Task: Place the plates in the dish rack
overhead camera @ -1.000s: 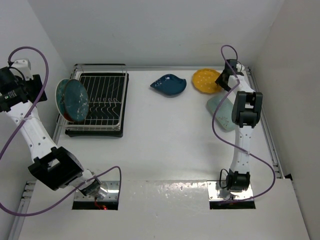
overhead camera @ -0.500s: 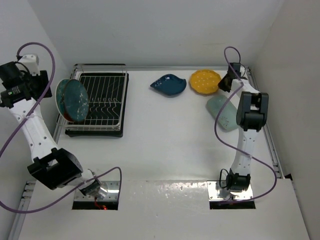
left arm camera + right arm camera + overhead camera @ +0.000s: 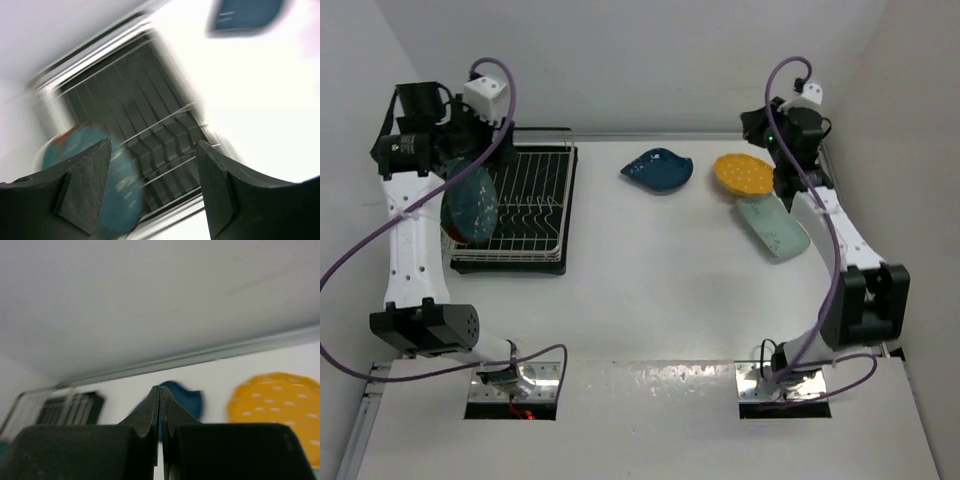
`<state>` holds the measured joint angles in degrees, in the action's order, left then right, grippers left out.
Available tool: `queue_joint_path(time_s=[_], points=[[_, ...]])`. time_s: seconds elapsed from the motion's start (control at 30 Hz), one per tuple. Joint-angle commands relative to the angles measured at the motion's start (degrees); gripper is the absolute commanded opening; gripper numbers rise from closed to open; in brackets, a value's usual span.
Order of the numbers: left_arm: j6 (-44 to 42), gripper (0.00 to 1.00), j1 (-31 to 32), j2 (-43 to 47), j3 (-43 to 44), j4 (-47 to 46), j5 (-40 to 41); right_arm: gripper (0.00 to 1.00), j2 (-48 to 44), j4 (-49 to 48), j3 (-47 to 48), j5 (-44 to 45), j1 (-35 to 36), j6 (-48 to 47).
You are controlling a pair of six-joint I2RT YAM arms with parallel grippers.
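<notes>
Left gripper (image 3: 152, 167) hovering wide open, holding nothing. Dark teal plate (image 3: 470, 205) below it, standing on edge at dish rack (image 3: 535, 175) side, wires likely propping it. Right gripper (image 3: 160, 405) pinched closed, empty; yellow plate (image 3: 743, 173) lying near it.

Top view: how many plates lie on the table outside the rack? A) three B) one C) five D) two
A: the blue leaf-shaped plate, the yellow plate and the pale mint plate lie on the table, to the right of the rack.
</notes>
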<state>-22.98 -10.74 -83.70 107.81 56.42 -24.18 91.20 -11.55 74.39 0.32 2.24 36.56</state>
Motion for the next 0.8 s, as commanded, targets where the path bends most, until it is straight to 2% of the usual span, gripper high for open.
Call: queue_joint_path(time_s=[0.0,0.13,0.2,0.27,0.37,0.43,0.47,0.5,0.53,0.57,0.63,0.67,0.77], points=[[1.1,0.73,5.7,-3.4,1.2,1.8,-11.3,0.00,-5.6,-5.4,-7.3,-9.3,5.5,-3.9],[4.3,0.73,12.6,-7.3,1.8,0.5,-11.9,0.00,-8.0,-4.1,-10.1,-14.1,13.9,-5.1],[4.8,0.73,15.0,-9.0,2.3,0.5,-10.7,0.00,-9.3,0.3,-10.0,-7.9,16.1,-5.0],[4.8,0.73,17.1,-9.6,2.3,0.5,-10.7,0.00,-11.4,1.6,-11.7,-2.7,16.0,-3.6],[4.2,0.73,17.7,-9.6,1.6,0.5,-10.7,0.00,-12.6,2.6,-14.0,1.3,12.1,-0.3],[3.6,0.73,17.7,-9.6,0.3,0.5,-10.7,0.22,-9.5,8.3,-10.9,4.2,9.6,-1.3],[3.6,0.74,17.7,-9.0,0.3,0.5,-10.7,0.32,-8.0,15.1,-5.7,7.5,8.8,-2.2],[3.6,0.74,17.7,-9.0,-0.2,0.5,-10.0,0.47,-6.3,17.2,-3.9,8.4,8.2,-2.8],[3.6,0.74,17.7,-8.4,-0.8,0.5,-9.5,0.55,-0.3,19.3,-2.2,8.9,5.0,-3.4],[3.6,0.74,17.7,-7.7,-0.8,0.5,-9.5,0.59,2.1,26.3,3.8,9.9,3.8,-2.4],[3.0,0.74,17.7,-6.8,-2.6,0.5,-8.8,0.64,9.4,30.8,8.0,10.7,-1.1,-0.4],[3.0,0.74,17.7,-6.8,-3.1,0.5,-8.8,0.64,14.0,36.4,14.7,10.2,-2.0,1.3],[1.7,0.74,17.7,-5.1,-5.0,0.5,-6.6,0.68,25.2,39.7,21.8,10.3,-7.2,3.6]])
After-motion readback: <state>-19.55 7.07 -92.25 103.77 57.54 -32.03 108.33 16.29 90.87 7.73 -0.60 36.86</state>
